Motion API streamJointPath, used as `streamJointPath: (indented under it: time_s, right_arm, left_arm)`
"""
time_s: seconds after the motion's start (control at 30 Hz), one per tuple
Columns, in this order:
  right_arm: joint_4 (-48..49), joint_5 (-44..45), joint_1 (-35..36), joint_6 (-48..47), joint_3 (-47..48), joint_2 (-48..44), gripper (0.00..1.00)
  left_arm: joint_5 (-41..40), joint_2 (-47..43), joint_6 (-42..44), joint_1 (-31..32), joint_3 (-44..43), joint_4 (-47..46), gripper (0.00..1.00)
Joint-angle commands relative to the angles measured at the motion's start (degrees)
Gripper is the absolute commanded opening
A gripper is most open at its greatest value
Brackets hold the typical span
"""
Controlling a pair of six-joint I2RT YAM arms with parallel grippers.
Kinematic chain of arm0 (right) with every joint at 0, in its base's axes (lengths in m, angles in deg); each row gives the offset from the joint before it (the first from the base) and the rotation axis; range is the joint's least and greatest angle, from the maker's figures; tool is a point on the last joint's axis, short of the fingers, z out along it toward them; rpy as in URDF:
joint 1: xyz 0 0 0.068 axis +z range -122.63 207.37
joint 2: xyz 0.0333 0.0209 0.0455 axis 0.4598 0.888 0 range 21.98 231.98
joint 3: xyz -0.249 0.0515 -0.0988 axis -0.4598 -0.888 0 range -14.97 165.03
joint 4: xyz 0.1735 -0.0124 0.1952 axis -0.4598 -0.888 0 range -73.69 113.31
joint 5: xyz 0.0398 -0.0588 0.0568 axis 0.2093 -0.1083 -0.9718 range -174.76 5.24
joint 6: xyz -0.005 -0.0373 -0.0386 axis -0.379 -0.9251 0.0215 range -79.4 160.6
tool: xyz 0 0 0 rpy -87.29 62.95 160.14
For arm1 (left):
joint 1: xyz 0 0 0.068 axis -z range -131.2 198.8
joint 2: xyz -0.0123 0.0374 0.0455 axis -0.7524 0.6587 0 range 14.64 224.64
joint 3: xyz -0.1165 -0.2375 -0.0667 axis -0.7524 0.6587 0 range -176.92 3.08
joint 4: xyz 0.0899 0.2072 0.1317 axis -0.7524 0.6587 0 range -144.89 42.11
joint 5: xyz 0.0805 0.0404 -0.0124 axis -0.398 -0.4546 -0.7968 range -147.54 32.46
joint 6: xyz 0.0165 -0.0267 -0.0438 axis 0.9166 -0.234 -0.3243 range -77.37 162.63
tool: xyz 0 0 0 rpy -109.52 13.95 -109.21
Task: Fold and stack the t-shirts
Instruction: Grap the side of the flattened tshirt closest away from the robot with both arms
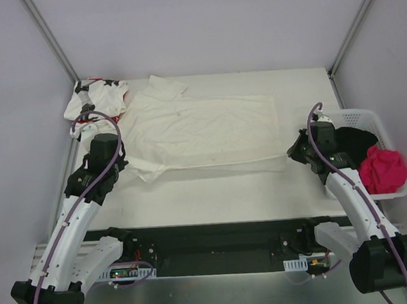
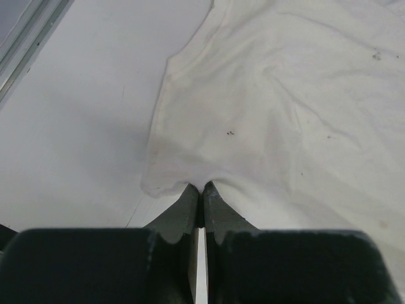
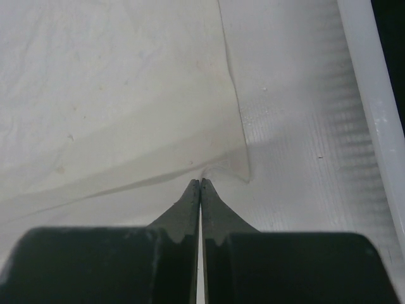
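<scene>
A large plain cream-white t-shirt (image 1: 202,131) lies spread flat across the middle of the table, one sleeve pointing to the far left. My left gripper (image 1: 126,167) is at its near-left corner; the left wrist view shows it (image 2: 202,187) shut, with the puckered cloth edge (image 2: 266,114) pinched at the tips. At the near-right corner, my right gripper (image 1: 293,153) is shut (image 3: 200,182) on the hem (image 3: 126,101), which wrinkles up at the tips. A second t-shirt, white with black stars and red marks (image 1: 97,97), lies crumpled at the far left corner.
A white perforated basket (image 1: 356,114) stands at the table's right edge, just beyond my right arm, holding a black cloth (image 1: 358,143) and a red cloth (image 1: 382,169). Its rim (image 3: 370,95) shows in the right wrist view. Enclosure walls close in the left, far and right sides.
</scene>
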Motion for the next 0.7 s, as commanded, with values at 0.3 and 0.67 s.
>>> streamJointPath:
  time_s: [0.3, 0.67]
  right_arm:
    - [4.5, 1.2, -0.5, 1.1, 3.6, 4.1, 0.01]
    - [7.1, 2.0, -0.7, 1.3, 6.2, 9.4, 0.01]
  left_arm:
    - [1.4, 1.6, 6.7, -3.7, -0.9, -5.2, 0.00]
    - [4.6, 5.1, 7.6, -6.6, -0.1, -8.1, 0.00]
